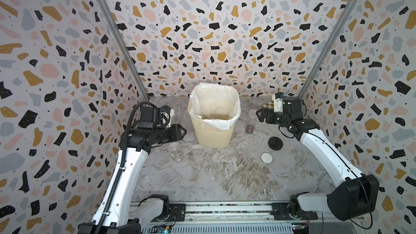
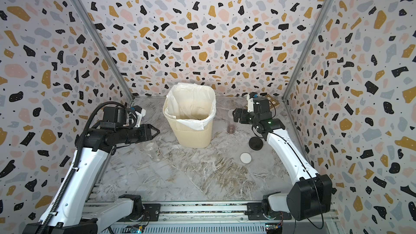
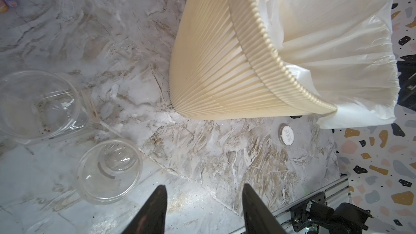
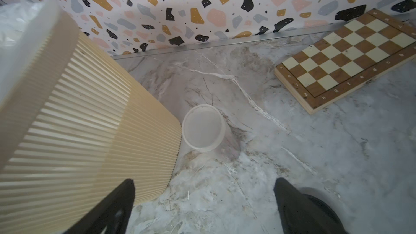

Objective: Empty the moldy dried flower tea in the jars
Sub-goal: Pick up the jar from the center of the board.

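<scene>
**Three jars, and only one has tea in it**

Two of the jars sit open on the left side of the marble table. In the left wrist view, the bigger-looking jar and the round jar stand close together, and neither has a lid. Both look empty, apart from a few tiny red bits at the bottom of the bigger-looking one. In both top views only one of the two shows, peeking out from under the left arm, and I cannot tell which it is.

The left gripper hangs in the air between those jars and the bin. Its two black fingers are apart and nothing is between them.

The cream ribbed bin stands in the middle, toward the back wall. A white bag lines it and folds over the rim.

Just to the right of the bin stands the tall jar. It is upright, with its clear lid on. The moldy dried flower tea is a small dark red layer at its bottom.

The right gripper hangs near the top of the tall jar and points at it. Its jaws are spread wide and hold nothing.

A black lid and a white lid lie flat on the table, closer to the front. A chessboard lies in the back right corner.
</scene>
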You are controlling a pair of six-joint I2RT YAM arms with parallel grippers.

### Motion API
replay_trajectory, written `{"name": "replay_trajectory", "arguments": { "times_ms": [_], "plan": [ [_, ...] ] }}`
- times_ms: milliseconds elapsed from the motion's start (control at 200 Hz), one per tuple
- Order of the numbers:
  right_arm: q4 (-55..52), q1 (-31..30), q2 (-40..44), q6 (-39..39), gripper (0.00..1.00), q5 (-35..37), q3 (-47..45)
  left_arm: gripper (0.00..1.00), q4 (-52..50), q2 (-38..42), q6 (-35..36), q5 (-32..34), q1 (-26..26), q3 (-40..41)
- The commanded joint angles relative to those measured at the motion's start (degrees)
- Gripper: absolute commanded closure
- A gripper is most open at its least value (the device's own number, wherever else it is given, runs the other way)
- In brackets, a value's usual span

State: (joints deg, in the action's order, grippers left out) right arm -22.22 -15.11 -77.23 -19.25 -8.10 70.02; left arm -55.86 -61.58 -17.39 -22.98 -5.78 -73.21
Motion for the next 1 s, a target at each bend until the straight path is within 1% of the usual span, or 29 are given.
{"name": "replay_trajectory", "arguments": {
  "times_ms": [0,145,340,556,631,746,871,996],
  "plan": [
    [-5.0,-0.6,-1.4,4.2,0.03,3.2,4.2,0.46,5.6,1.8,-1.0,-3.2,0.2,1.9],
    [-7.9,-1.8,-5.9,6.4,0.02,3.9,7.9,0.46,7.9,3.2,-1.9,-4.9,0.2,4.4],
    [-7.7,-2.5,-12.8,7.7,0.00,4.7,11.9,0.46,10.6,4.7,-3.5,-5.6,0.2,7.9],
    [-7.8,-3.5,-20.2,8.7,0.00,4.6,18.3,0.45,9.9,3.6,-1.7,-4.7,0.1,7.3],
    [-7.8,-4.2,-22.5,8.7,0.00,5.9,20.1,0.45,9.7,2.9,-1.3,-4.9,0.2,6.9],
    [-9.1,-4.9,-25.2,8.8,0.03,7.1,22.7,0.45,9.8,2.5,-1.2,-5.0,0.2,6.8],
    [-9.7,-6.2,-25.7,8.7,0.07,9.2,23.2,0.45,9.5,2.5,-0.7,-4.1,0.2,6.7],
    [-11.2,-6.7,-26.0,8.6,0.14,10.3,23.0,0.45,9.8,2.1,-0.6,-4.3,0.2,6.9]
  ]
}}
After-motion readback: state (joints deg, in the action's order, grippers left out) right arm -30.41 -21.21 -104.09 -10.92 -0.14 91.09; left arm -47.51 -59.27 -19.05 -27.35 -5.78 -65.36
